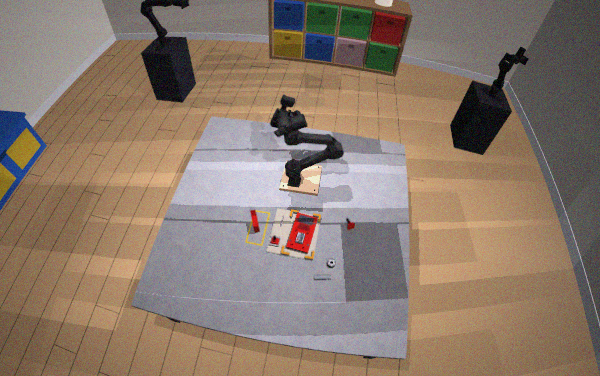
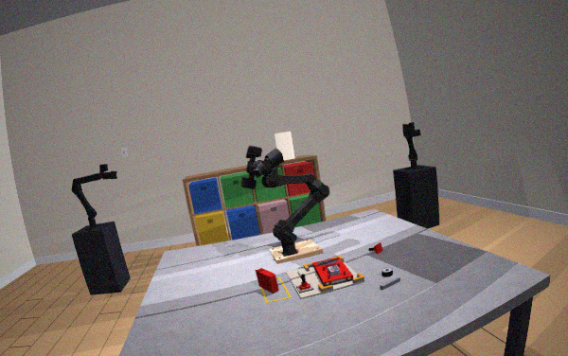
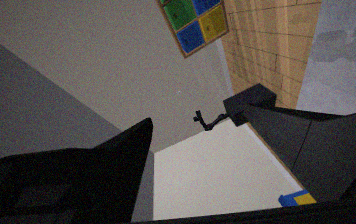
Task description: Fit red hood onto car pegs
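The red hood (image 1: 255, 221) (image 2: 267, 280) stands on edge, not flat, at the left of the jig, by the yellow outline. The red chassis (image 1: 308, 229) (image 2: 324, 275) sits in the jig (image 1: 310, 255) (image 2: 327, 287) with orange corners. The grey engine block (image 1: 300, 237) (image 2: 334, 270) is on its deck; the pegs are too small to make out well. My gripper (image 1: 277, 125) (image 3: 197, 115) is open and empty, raised high behind the arm's base, far from hood and chassis. Its fingers stand wide apart in the wrist view, which shows neither hood nor car.
A small red part with a black stick (image 1: 274, 241) (image 2: 304, 285) stands on the jig's pale left side. Another red part (image 1: 350, 225) (image 2: 378, 248) lies right of the jig. A wheel (image 1: 331, 261) (image 2: 387, 272) and a grey bar (image 1: 322, 277) (image 2: 390, 283) lie front right.
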